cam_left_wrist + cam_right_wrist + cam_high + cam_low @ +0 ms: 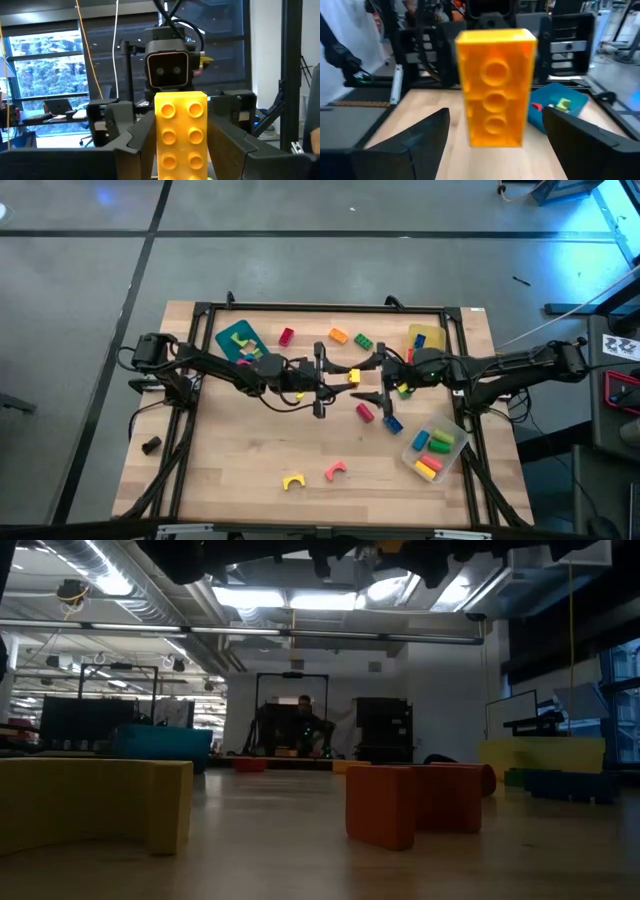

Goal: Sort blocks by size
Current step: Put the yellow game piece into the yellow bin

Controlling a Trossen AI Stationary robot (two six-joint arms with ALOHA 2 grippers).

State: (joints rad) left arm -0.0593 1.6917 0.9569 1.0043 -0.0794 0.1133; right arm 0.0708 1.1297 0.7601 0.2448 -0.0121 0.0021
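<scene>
Yellow brick (180, 134) was held mid-table, off the wood, betw. both arms. Left gripper (180, 150) was clamped on its sides; right gripper (492, 137) stood wide open around it, not touching. Likely light, rigid, slick plastic; flat side faces looked the best grip.

- A yellow brick (494, 87) fills the middle of the right wrist cam, standing upright with its hollow underside facing the lens, three round sockets in a row.
- The right hand (495, 150) has both dark fingers (415, 145) spread wide, one on each side of the brick and clear of it.
- Behind it there's a teal tray (560, 107) on the wooden worktop (445, 125), with what looks like a green piece and a red one inside, though it's blurry.
- Black frame and another arm's hardware sit right behind the brick.
</scene>
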